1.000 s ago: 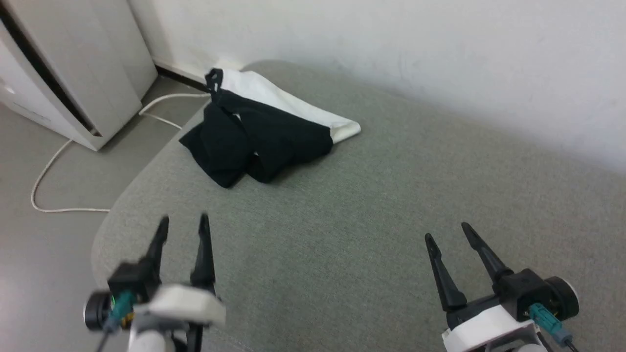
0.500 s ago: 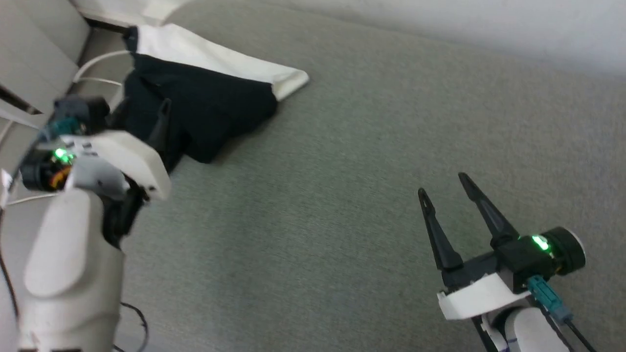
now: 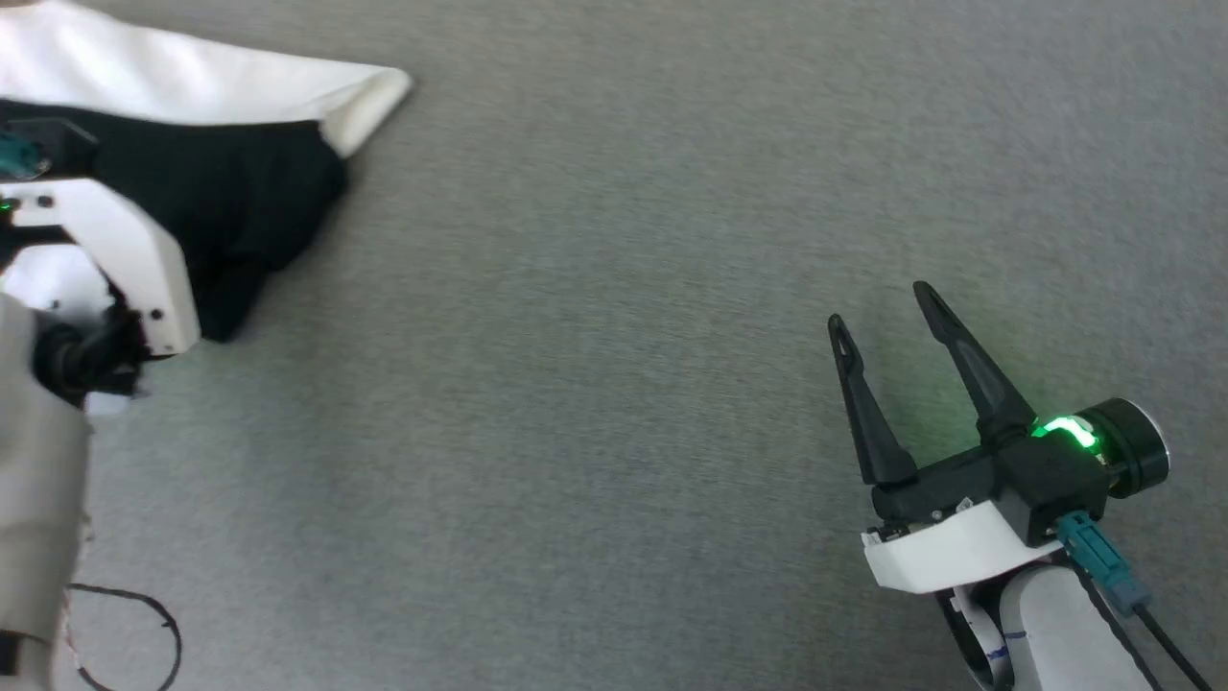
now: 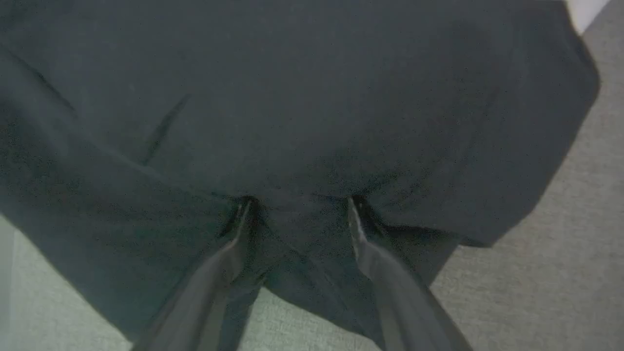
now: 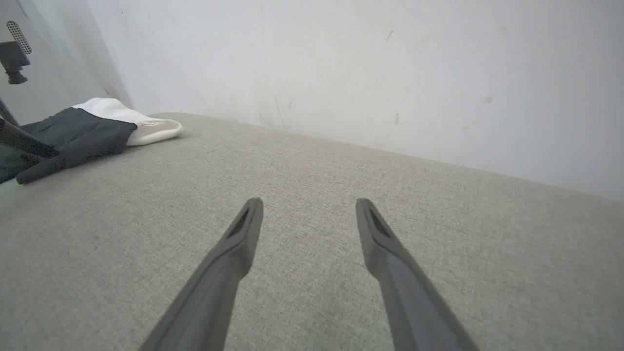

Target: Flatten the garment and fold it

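The right gripper [image 3: 880, 305] has two long dark fingers [image 3: 868, 413], tapered and slotted near each tip, set on a black block [image 3: 1041, 475]. Behind the block sits a white wrist shell [image 3: 945, 557]. Beside that shell a green light [image 3: 1060, 429] glows by a round black cap [image 3: 1137, 451]; below the shell a teal plug [image 3: 1089, 552] carries a black cable [image 3: 1166, 643]. Far left of the shell, the left arm's cover [image 3: 125, 259] is white, angular, with small dark screw holes

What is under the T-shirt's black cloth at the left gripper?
The grey cushion shows around the T-shirt, and white cloth pokes out past the black. What lies beneath the black folds is covered; the open left gripper touches them.
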